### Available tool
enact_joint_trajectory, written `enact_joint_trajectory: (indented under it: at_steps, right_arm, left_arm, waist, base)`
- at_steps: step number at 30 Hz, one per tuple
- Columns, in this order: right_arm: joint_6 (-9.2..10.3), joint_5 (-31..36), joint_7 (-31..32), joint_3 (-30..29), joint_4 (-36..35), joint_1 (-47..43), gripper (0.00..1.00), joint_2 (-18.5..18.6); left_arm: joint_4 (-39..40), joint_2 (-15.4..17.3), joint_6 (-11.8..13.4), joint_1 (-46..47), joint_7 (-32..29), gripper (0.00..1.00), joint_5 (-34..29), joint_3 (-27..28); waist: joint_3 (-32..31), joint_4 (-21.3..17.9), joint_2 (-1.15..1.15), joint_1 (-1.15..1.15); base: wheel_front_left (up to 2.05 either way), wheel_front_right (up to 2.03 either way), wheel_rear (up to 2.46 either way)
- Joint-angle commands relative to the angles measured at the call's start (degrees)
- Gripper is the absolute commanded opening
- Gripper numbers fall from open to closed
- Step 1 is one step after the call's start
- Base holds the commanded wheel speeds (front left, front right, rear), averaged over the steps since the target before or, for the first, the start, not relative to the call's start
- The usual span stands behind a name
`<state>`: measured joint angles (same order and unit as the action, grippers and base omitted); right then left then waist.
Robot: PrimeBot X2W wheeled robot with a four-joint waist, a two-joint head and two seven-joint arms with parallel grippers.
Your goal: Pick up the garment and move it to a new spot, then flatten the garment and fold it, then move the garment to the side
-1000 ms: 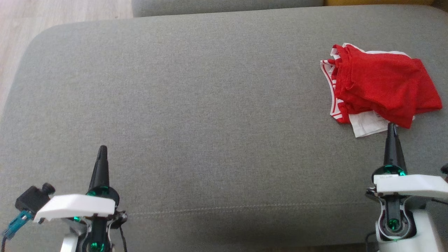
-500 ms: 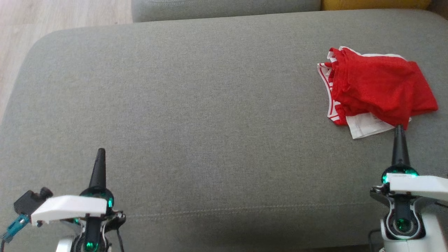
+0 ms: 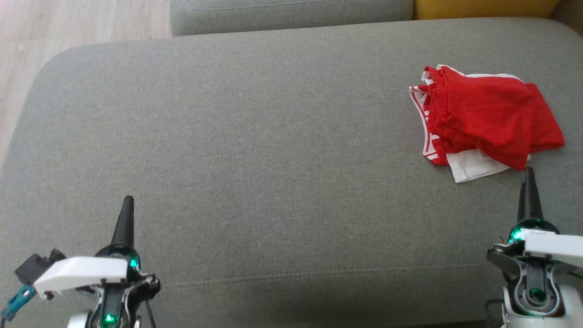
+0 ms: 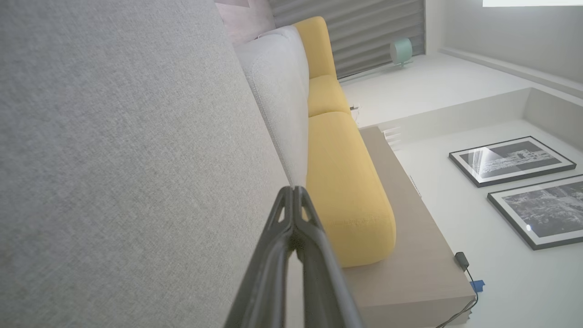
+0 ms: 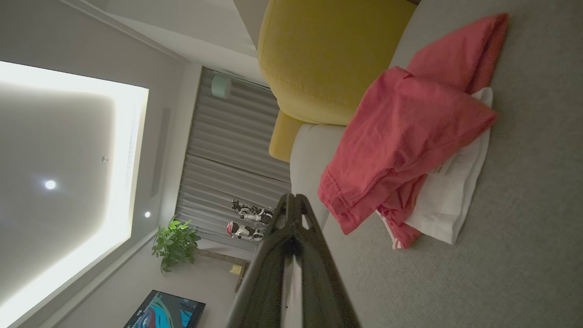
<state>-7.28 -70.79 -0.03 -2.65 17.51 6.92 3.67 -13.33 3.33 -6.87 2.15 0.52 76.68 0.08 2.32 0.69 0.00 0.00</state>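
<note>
Grey sofa cushion [image 3: 273,136] across the head view, yellow cushion [image 3: 483,8] behind it at the far right. Red-and-white garment [image 3: 487,116] lying in a loosely folded heap on the grey cushion's far right part, white layer showing underneath. Right fingers [image 3: 528,193] clenched together, holding nothing, tip just beside the garment's near edge, not touching. Left fingers [image 3: 126,216] likewise pressed shut, empty, low at the left, well apart from the garment

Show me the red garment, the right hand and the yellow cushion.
red garment [image 3: 492,118], head view, middle of the cloth.
right hand [image 3: 528,174], head view, between its shut fingertips.
yellow cushion [image 5: 328,54], right wrist view, its rounded side.
</note>
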Motion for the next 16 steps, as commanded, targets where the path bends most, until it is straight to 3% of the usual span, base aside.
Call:
enact_joint_trajectory:
  at_steps: [1, 16]
  right_arm:
    - [-0.19, -2.04, 0.40, 0.62, -2.36, 0.63, 0.00, 0.69]
    - [-0.20, -13.23, 2.94, -0.85, -3.02, -0.19, 0.00, 0.57]
  left_arm:
    - [1.51, 1.08, -0.39, 3.28, -0.44, 0.00, 1.41, 1.88]
    - [0.37, 1.10, -0.51, 3.59, -3.03, 0.00, 9.97, 3.15]
  waist:
    - [-0.09, -0.03, 0.00, 0.00]
    - [-1.19, -0.39, 0.00, 0.00]
  base:
    - [0.00, 0.00, 0.00]
    - [0.00, 0.00, 0.00]
